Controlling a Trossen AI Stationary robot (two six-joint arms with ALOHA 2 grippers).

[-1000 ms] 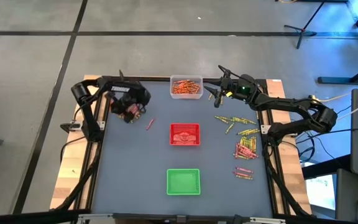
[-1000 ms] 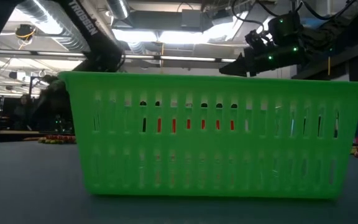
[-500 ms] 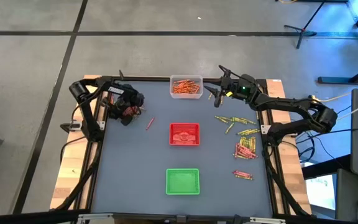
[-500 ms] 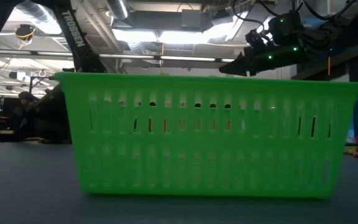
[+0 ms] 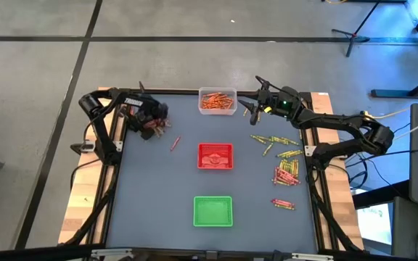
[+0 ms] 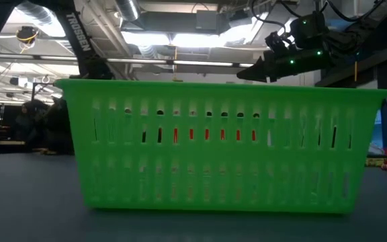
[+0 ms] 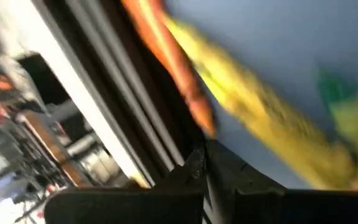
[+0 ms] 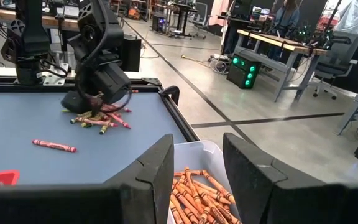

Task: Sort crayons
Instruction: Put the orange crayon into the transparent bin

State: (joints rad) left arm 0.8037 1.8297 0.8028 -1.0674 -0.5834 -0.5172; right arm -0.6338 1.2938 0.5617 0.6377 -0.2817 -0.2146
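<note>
Mixed crayons lie in a small pile (image 5: 160, 127) at the table's far left, also seen in the right wrist view (image 8: 98, 117). My left gripper (image 5: 154, 120) is shut, tipped down at this pile, with a blurred orange crayon (image 7: 173, 56) and yellow ones just beyond its tips (image 7: 202, 155). One red crayon (image 5: 174, 143) lies alone. My right gripper (image 5: 253, 99) is open, held level above the right end of the clear tray (image 5: 229, 109) of orange crayons (image 8: 194, 190), with nothing between its fingers. My left gripper's shut fingertips are down at the crayon pile, coming from above at a slant. Blur in the left wrist view hides whether they touch a crayon.
The red tray (image 5: 215, 147) sits mid-table and the green tray (image 5: 213, 199) nearer the front; the green tray fills the low view (image 6: 224, 151). Yellow-green crayons (image 5: 274, 140) and a red-pink heap (image 5: 287, 174) lie along the right side. Bare table lies at the near left.
My left gripper has sunk onto the crayon pile and gone a little toward the table's far edge, turning as it went. It stays shut.
</note>
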